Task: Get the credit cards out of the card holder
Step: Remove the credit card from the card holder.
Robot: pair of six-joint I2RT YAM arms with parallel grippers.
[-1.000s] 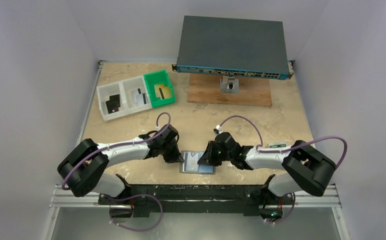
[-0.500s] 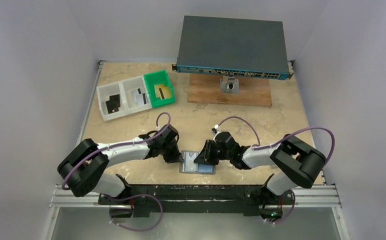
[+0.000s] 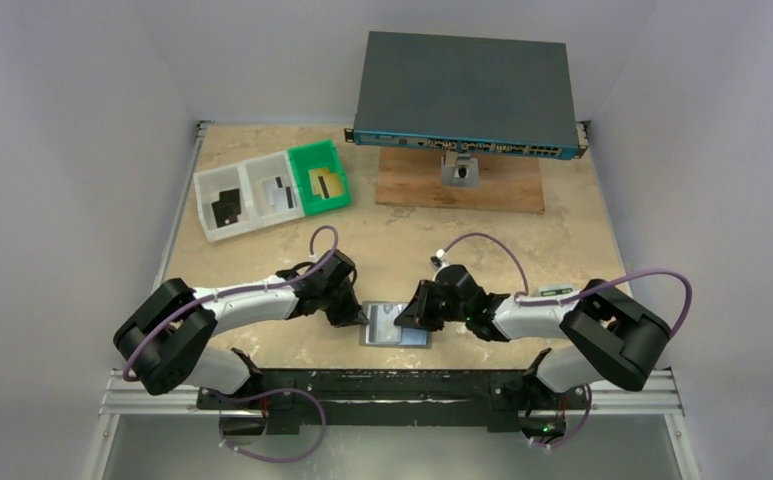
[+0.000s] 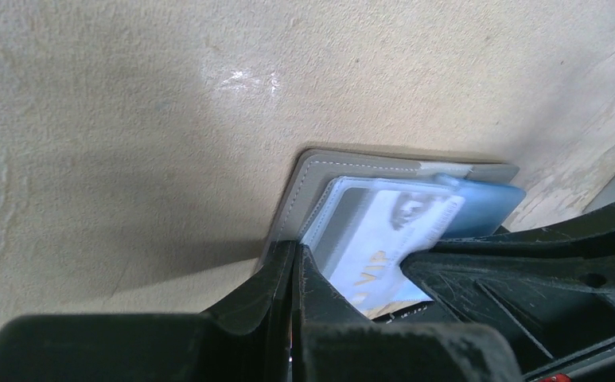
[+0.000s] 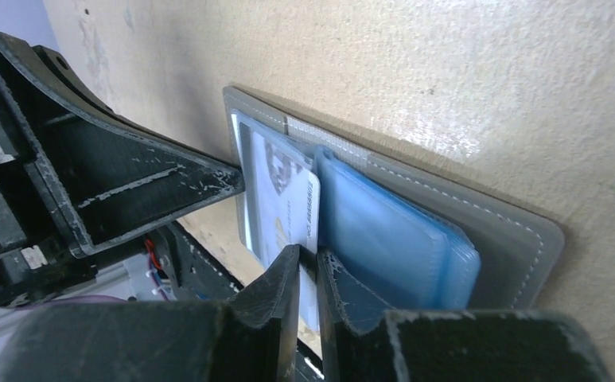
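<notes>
While both arms reach inward over the near edge of the table [image 3: 392, 250], the card holder [image 3: 394, 336] lies open and flat between them. It is well apart from the white tray [image 3: 258, 212] and green tray [image 3: 314, 155] with their sorted cards [image 3: 282, 193], and from the dark ported box [image 3: 467, 95] above its wooden board [image 3: 507, 190] at the back. From the left wrist, the left gripper [image 4: 295, 256] is closed with its tips at the holder's edge; whether they pinch it I cannot tell. The other arm's black finger hides part of the bluish pockets [image 4: 483, 208]. From the right wrist, the right gripper [image 5: 308, 259] is pinched on the edge of a silver-grey card [image 5: 280, 187] lying in the holder's left half. Since half a second ago the right elbow has swung outward, while the holder and left arm have not moved.
</notes>
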